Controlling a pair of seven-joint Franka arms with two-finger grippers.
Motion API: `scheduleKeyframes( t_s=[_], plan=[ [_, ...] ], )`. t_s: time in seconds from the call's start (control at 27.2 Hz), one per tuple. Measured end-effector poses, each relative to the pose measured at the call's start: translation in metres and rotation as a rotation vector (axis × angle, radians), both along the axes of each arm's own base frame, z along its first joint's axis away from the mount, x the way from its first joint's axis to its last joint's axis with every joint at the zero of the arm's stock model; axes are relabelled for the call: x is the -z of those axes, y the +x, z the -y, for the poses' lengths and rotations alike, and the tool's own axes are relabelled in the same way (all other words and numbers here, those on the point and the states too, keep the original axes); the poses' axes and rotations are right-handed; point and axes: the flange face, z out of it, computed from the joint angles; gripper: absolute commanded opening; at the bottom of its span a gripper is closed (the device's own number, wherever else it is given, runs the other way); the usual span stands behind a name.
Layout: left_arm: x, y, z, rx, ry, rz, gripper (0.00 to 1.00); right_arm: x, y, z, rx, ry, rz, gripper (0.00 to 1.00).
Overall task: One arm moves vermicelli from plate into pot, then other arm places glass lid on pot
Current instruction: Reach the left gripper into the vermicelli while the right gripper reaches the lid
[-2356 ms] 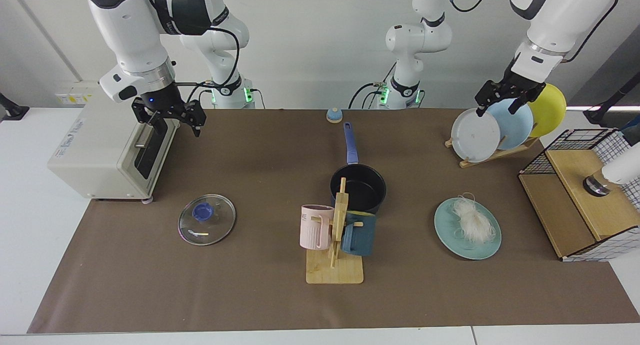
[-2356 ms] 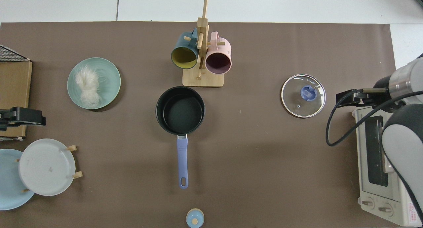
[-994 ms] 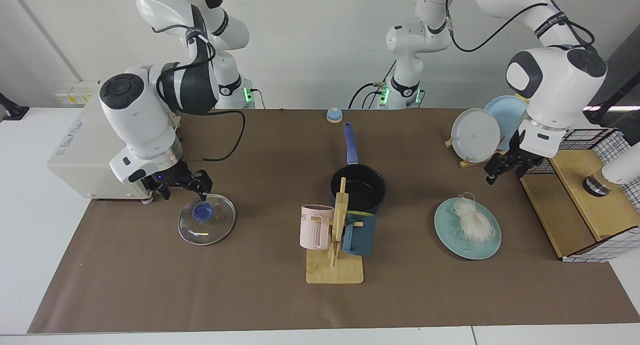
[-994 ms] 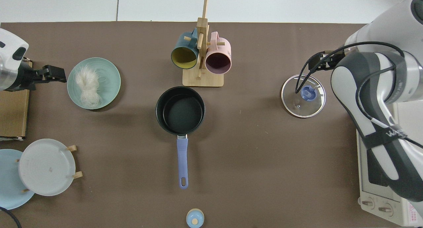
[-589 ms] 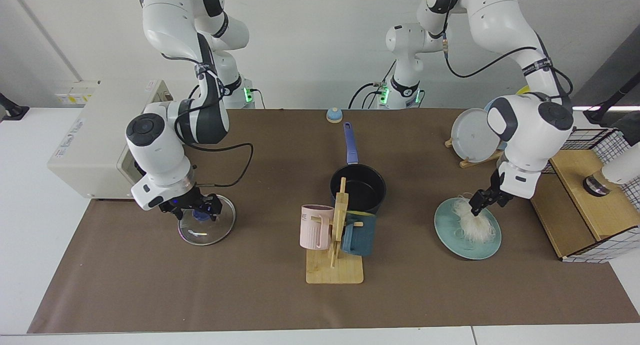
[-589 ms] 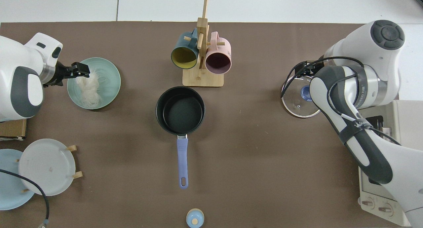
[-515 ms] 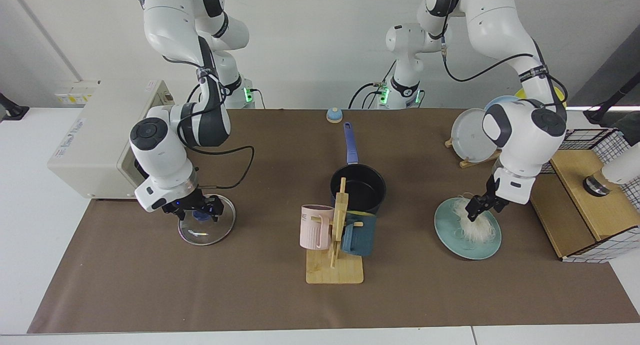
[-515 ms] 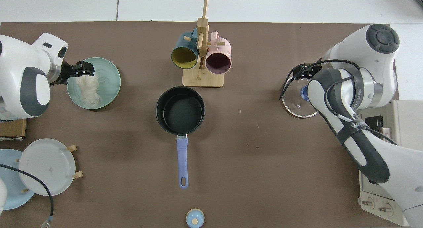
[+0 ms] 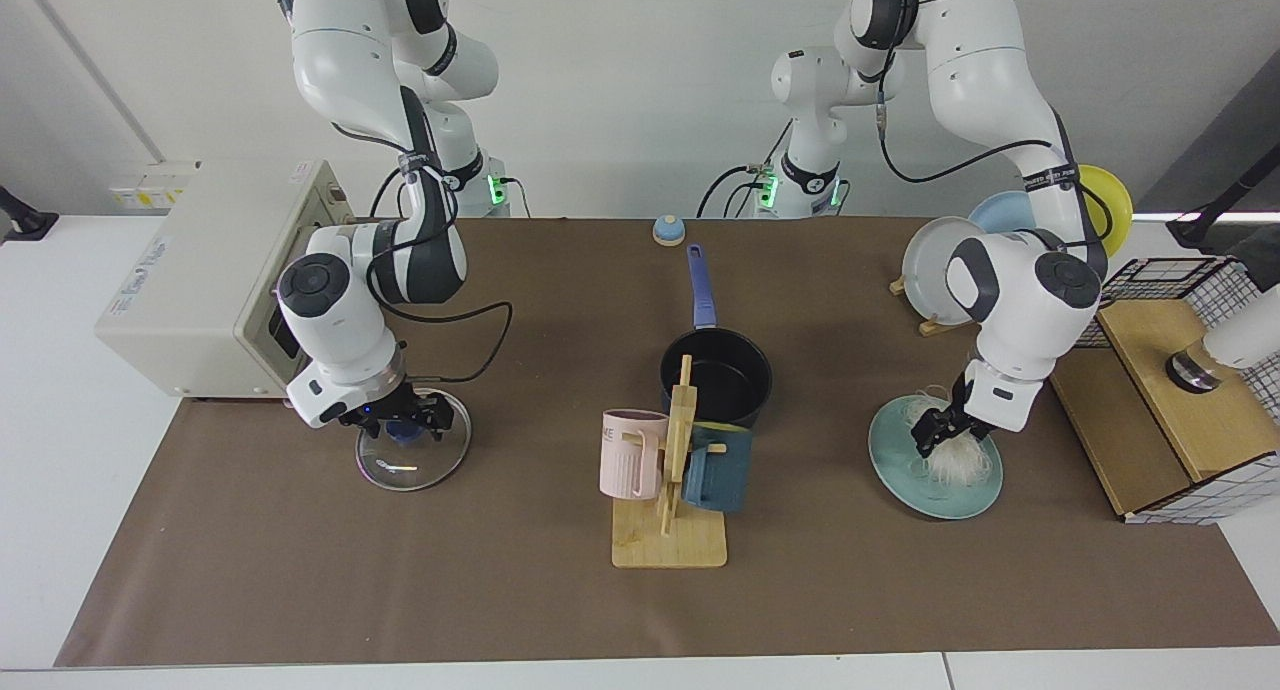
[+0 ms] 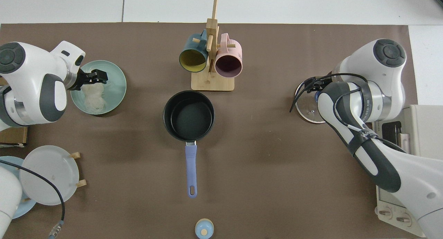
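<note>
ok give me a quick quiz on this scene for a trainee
1. True or false: the pot holds the vermicelli.
2. Pick one. The right tool is over: A the lid; B the mugs; C the toaster.
3. Fill in: the left tool is down at the vermicelli on the ___ plate.

Key: 1 false, the pot is empty; 2 A; 3 teal.
</note>
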Motion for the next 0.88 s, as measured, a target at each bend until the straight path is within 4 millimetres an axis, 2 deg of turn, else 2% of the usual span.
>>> scheduleKeyframes(
  t_s=[0.11,0.15,0.22,0.37,0.4,0.7,0.88],
  plan=[
    [0.009,0.001,0.001,-0.006,0.0,0.014,0.98,0.006,-0.003,0.002,0.003,-0.001,-0.003,0.99],
    [0.013,0.001,0.001,-0.006,0.0,0.014,0.94,0.007,-0.004,0.003,0.004,-0.002,-0.005,0.99],
    [0.018,0.002,0.0,-0.007,0.0,0.011,0.74,0.009,-0.006,0.003,0.004,-0.002,-0.01,0.99],
    [0.021,0.002,0.0,-0.008,0.0,0.009,0.19,0.01,-0.008,0.003,0.004,-0.002,-0.014,0.99],
    [0.021,0.002,-0.001,-0.009,0.001,0.009,0.01,0.01,-0.009,0.003,0.004,-0.002,-0.016,0.99],
    [0.011,0.003,-0.003,-0.011,0.001,-0.023,0.0,0.017,-0.019,0.004,0.007,-0.003,-0.016,0.99],
    [-0.011,0.007,0.001,-0.005,-0.004,-0.083,0.0,0.017,-0.02,0.005,0.01,-0.003,-0.015,0.99]
  ],
)
